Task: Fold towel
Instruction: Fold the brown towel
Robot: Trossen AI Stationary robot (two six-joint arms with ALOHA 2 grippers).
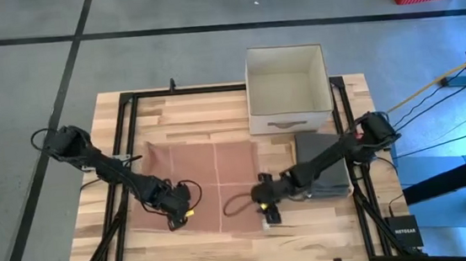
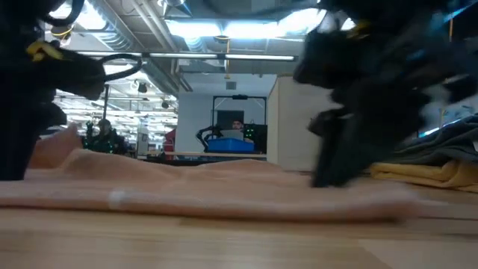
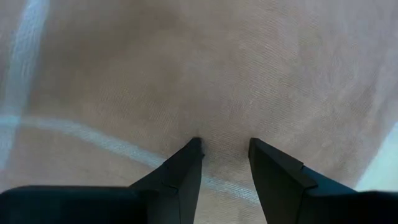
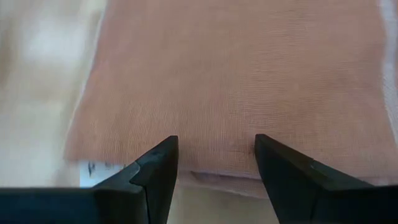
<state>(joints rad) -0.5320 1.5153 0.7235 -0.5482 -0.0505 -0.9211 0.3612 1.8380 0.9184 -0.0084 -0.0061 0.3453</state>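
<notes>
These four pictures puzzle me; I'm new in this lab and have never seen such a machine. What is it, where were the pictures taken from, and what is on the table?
Two dark robot arms work at a wooden slatted table. One camera looks down from above, one sits at table height, one rides on each wrist. A thin reddish-brown towel lies flat; beside it are an open beige fabric box and a grey folded cloth stack. The left gripper and right gripper press open fingers onto the towel. Nothing is lifted.

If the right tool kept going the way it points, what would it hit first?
The towel: the right tool stands open just over its edge, and cloth fills the view ahead. How near is unclear.
</notes>
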